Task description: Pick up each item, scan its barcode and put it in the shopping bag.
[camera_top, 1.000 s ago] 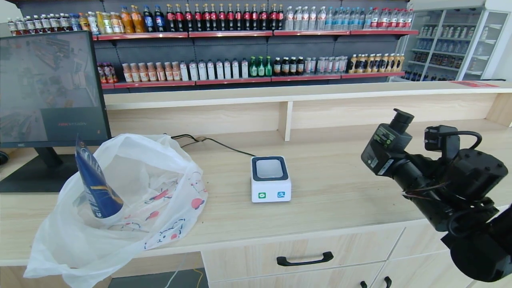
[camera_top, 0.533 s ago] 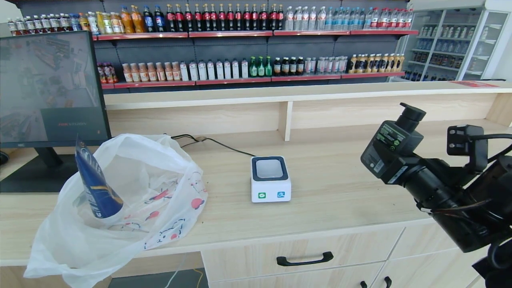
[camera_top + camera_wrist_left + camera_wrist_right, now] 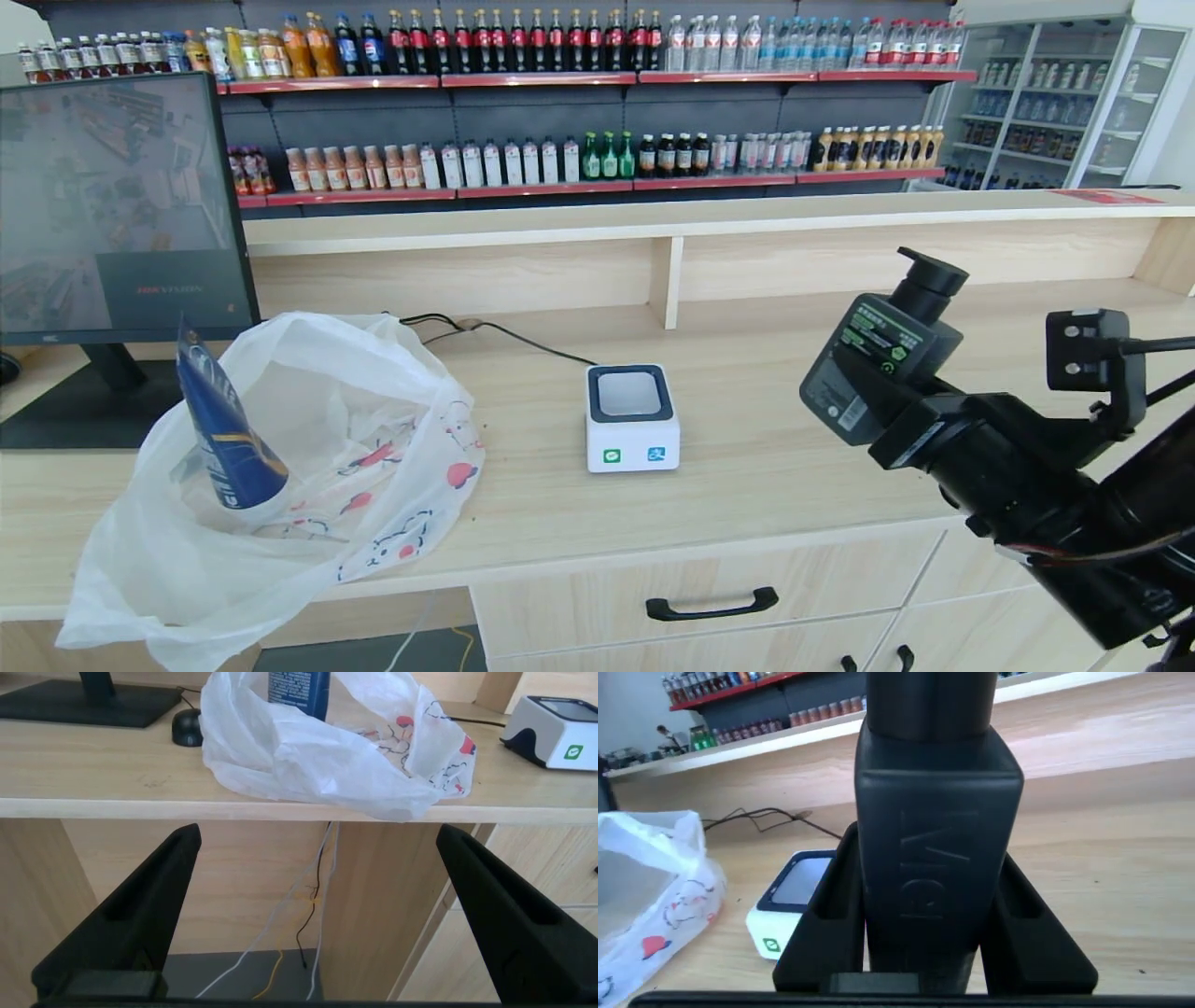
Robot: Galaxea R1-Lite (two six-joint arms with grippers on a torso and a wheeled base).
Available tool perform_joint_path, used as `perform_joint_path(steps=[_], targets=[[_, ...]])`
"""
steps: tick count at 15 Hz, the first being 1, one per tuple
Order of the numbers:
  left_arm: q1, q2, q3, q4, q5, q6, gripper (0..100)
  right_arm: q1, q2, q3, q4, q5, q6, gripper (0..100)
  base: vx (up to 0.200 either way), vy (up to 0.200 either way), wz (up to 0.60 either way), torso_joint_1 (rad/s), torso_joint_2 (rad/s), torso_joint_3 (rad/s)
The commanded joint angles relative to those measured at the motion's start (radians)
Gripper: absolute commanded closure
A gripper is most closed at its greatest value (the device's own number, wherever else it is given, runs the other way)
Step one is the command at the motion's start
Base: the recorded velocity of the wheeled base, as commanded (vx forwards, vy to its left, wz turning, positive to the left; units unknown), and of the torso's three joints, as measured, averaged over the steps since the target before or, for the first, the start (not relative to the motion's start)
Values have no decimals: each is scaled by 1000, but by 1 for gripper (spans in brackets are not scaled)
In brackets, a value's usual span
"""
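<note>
Black bottle (image 3: 878,359), pinched in the right gripper (image 3: 929,887), has shifted left toward the scanner (image 3: 632,416); left gripper (image 3: 318,838) hangs spread.

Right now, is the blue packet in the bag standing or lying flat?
Standing, slightly tilted: blue packet pokes above the shopping bag's open rim.

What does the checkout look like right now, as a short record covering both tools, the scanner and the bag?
right tool: shut on dark bottle, held tilted above the counter, to the right of the scanner
left tool: open, empty, low in front of the counter edge
scanner: white box, window facing up, nothing over it
shopping bag: open, on the counter's left part
in bag: blue packet, standing on end
</note>
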State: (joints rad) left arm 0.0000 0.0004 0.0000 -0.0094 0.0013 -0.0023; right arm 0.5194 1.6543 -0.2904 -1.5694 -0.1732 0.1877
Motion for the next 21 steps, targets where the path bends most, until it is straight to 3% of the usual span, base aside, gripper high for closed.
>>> perform_joint_path(steps=[1,5,8,11,14,16,21], targets=[[0,0,0,0,0,1,0,57,13,-26,-1,67,13,100,0,0,0,0,0,0],[0,0,0,0,0,-1,0,57,38,-44,-1,347,70,100,0,0,0,0,0,0],[0,0,0,0,0,-1,0,74,27,-113,-1,356,211,100,0,0,0,0,0,0],[0,0,0,0,0,-1,0,163,-21,-164,-1,356,331,100,0,0,0,0,0,0],[0,0,0,0,0,-1,0,245,-50,-200,-1,388,345,100,0,0,0,0,0,0],[0,0,0,0,0,-1,0,246,-54,-248,-1,406,346,100,0,0,0,0,0,0],[0,0,0,0,0,-1,0,249,-110,-217,-1,472,375,100,0,0,0,0,0,0]])
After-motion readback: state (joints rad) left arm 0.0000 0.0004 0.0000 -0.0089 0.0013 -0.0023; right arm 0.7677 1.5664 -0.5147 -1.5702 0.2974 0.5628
